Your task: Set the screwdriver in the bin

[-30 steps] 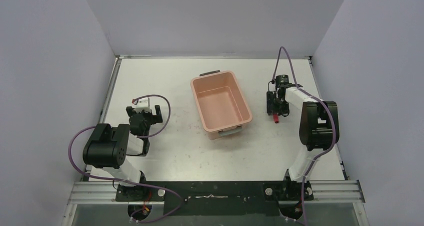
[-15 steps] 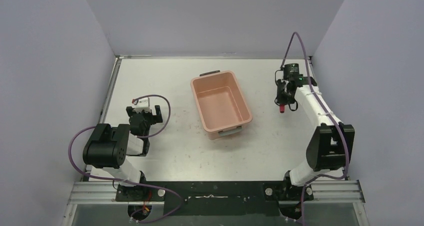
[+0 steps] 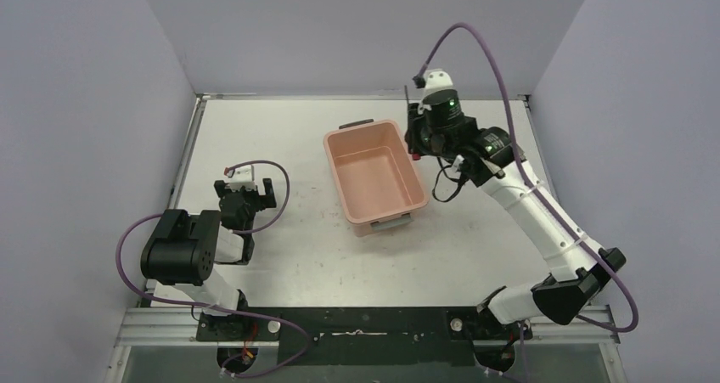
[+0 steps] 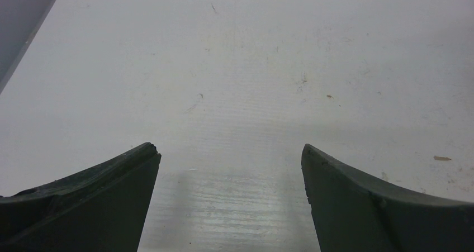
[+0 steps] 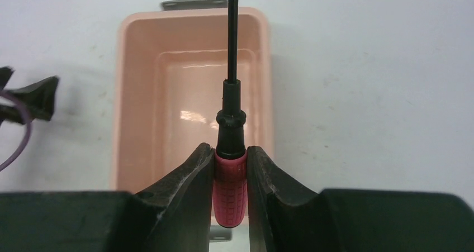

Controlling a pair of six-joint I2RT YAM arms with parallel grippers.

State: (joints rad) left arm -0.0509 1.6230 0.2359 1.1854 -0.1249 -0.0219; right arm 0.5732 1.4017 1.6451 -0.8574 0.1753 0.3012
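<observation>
You have one small screwdriver (image 5: 231, 118) in play. Its grip is a stubby red plastic handle with a gridded texture, followed by a black collar and a thin black shaft. The right gripper (image 5: 230, 151) is clamped on that red handle, one finger pressed against each side. The shaft sticks out past the fingertips.

In the right wrist view the shaft runs across the open mouth of the one salmon-pink rectangular plastic bin (image 3: 374, 179). From above, your right gripper sits at the bin's right long wall near its far end, and only a speck of red shows there.

The bin has rounded corners and two grey handles, one at each short end. It rests on the white tabletop (image 3: 297, 137) with nothing lying inside it.

Your left gripper (image 4: 228, 149) is well apart from the bin, on the left side of the table. Its two dark fingers are spread wide over bare surface and grip nothing.
</observation>
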